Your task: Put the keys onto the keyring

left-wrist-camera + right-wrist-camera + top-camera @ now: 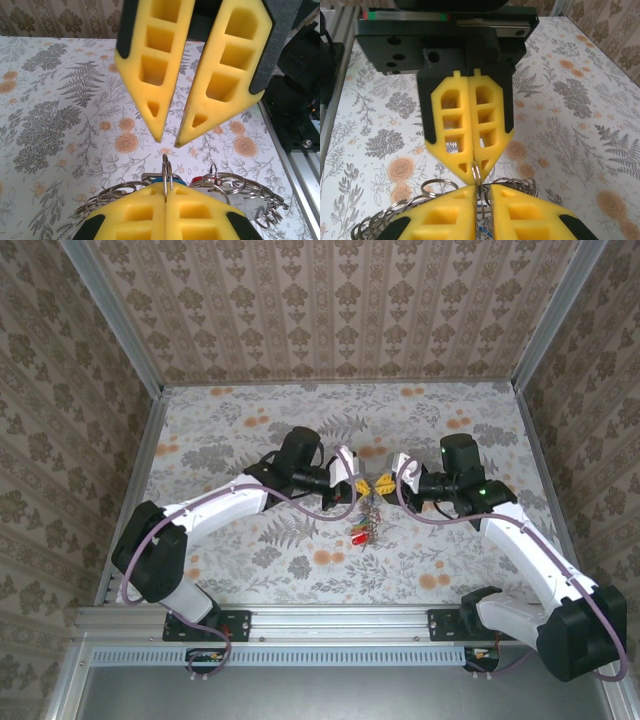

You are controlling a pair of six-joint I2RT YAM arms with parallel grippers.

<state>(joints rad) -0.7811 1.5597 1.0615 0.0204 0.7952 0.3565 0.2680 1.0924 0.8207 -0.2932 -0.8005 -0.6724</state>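
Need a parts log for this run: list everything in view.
keyring: one, silver with red and blue tags, mid-table between the hands
table: one, grey floral cover with orange blooms, under everything
walls: three, brown patterned, left, far, right
rail: one, silver, near edge
arms: two, white and black, reaching to the centre
left hand: one, yellow fingers, shut on the keyring
right hand: one, yellow fingers, slightly open, facing the left hand
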